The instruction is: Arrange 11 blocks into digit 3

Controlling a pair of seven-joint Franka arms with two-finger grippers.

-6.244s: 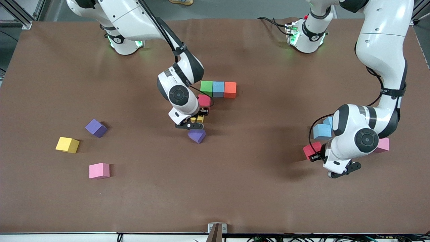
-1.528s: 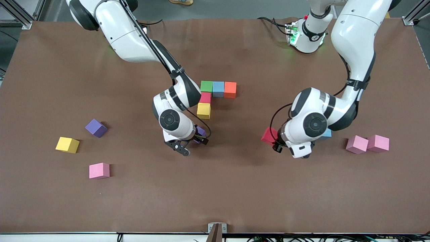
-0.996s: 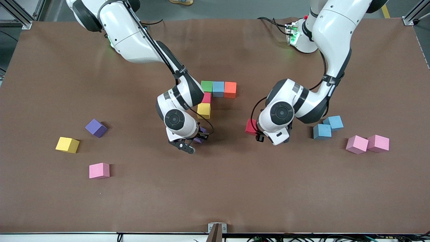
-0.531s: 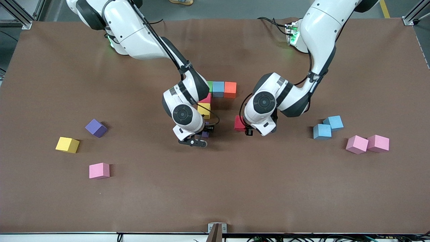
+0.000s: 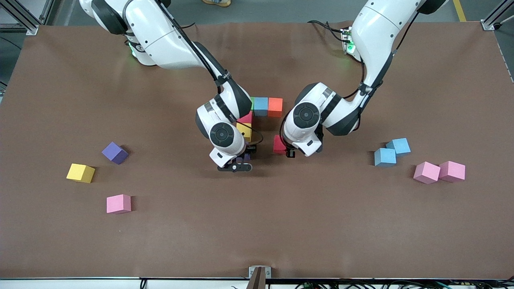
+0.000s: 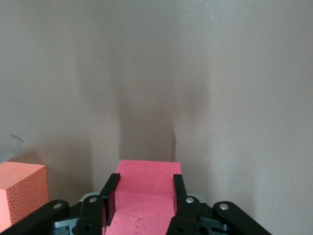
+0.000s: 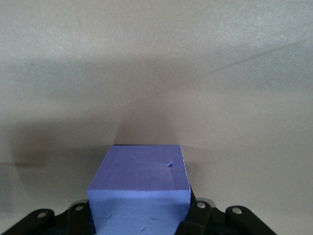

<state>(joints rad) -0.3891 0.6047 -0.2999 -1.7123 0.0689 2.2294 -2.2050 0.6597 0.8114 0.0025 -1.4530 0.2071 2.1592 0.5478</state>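
Observation:
The started digit 3 is a row of green [image 5: 251,103], light blue [image 5: 261,106] and orange [image 5: 275,107] blocks, with a red block [image 5: 247,117] and a yellow block [image 5: 244,130] running toward the front camera from the green end. My right gripper [image 5: 240,160] [image 7: 140,205] is shut on a purple block [image 5: 243,159] [image 7: 142,183], low over the table just past the yellow block. My left gripper [image 5: 286,149] [image 6: 145,188] is shut on a second red block [image 5: 279,144] [image 6: 148,196], low over the table below the orange block [image 6: 19,193].
Loose blocks lie toward the right arm's end: purple [image 5: 115,153], yellow [image 5: 80,173] and pink [image 5: 119,204]. Toward the left arm's end lie two light blue blocks [image 5: 385,157] [image 5: 398,146] and two pink blocks [image 5: 427,172] [image 5: 452,171].
My left gripper has carried the red block from the left arm's end toward the figure. My right gripper has swung the purple block in close under the yellow block.

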